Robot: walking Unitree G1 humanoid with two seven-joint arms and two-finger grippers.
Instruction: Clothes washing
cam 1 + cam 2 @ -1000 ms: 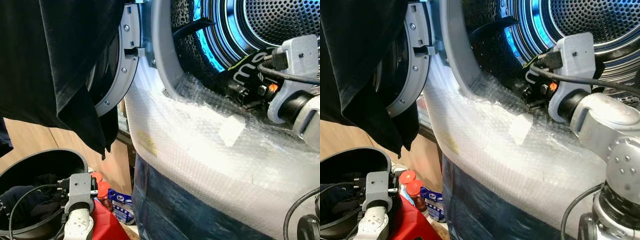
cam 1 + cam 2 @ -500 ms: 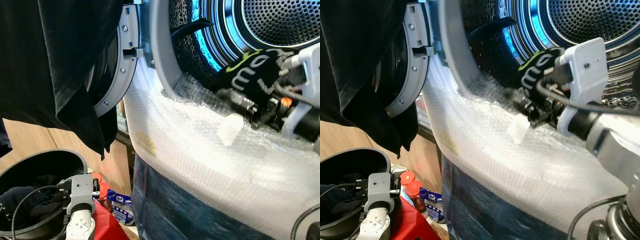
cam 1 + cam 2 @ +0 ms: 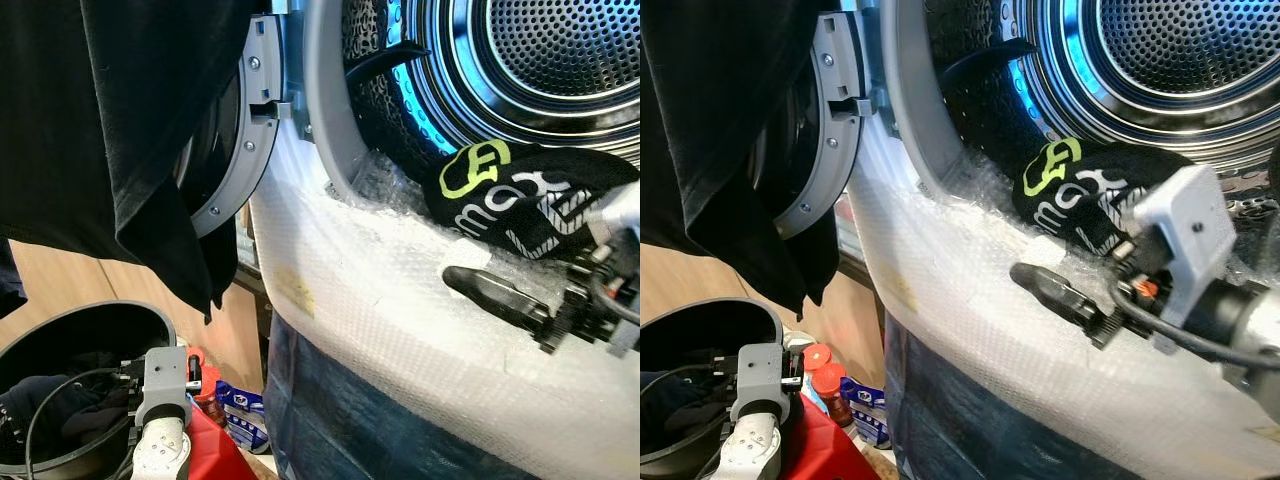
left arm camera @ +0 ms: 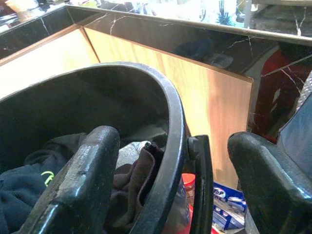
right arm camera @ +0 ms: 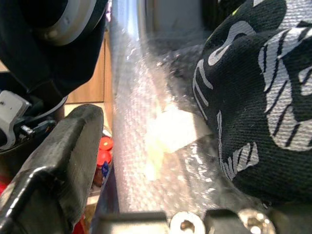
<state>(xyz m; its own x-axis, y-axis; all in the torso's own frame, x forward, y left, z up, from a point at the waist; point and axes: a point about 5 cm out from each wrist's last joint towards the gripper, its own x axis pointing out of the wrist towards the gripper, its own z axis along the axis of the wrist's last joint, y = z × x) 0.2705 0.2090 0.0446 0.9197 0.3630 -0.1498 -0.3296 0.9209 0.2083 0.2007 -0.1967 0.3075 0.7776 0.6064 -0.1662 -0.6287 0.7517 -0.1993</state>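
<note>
Black garment w/ lime-and-white lettering [image 3: 1095, 195] lies draped over the bubble-wrapped drum lip [image 3: 970, 300], just above right gripper [image 3: 1060, 285]; fingers apart, empty. Right arm nearer. Left gripper [image 4: 161, 195] spread over black laundry bucket [image 4: 171, 126].

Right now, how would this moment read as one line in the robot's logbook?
task: clothes washing | right pincer: open, over bubble-wrapped washer rim | black garment: lying at drum mouth, not gripped | left pincer: open, at bucket

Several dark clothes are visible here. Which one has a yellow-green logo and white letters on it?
It is the black garment lying on the washer's door rim, beside the right end effector. The cloth hanging over the door looks plain dark.
</note>
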